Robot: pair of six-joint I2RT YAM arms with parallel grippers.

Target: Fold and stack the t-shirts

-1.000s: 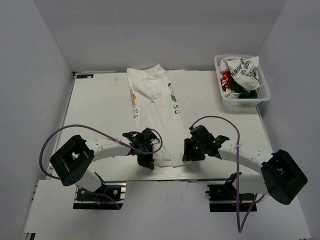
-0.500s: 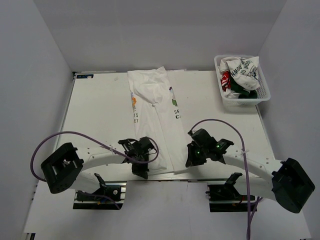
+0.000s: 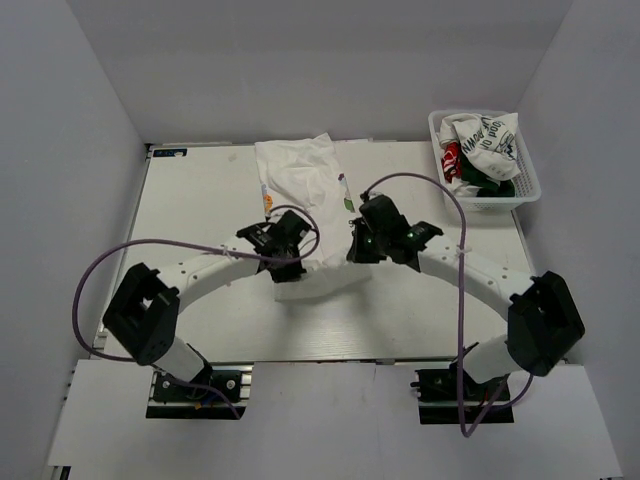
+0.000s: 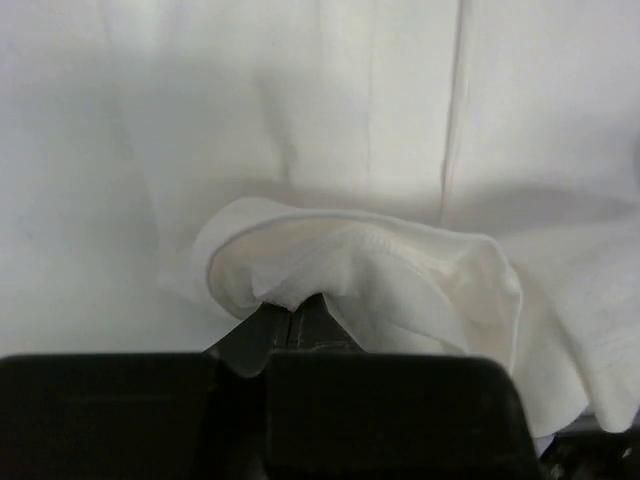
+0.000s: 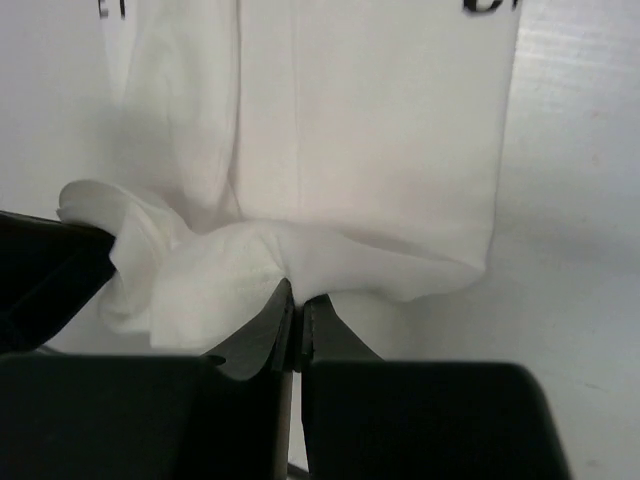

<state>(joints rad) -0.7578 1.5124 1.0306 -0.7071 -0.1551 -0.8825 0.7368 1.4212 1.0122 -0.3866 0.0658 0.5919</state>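
White table is filling the view, with grey walls closing in around it. One long-folded shirt is lying mid-table, its near hem being held up over the cloth. More shirts are sitting crumpled in the basket at far right. On the hem, the left gripper is clamping one corner and the right gripper is pinching the other.

A t-shirt lies on the table, centre-back; the basket (shirts inside) sits far right.
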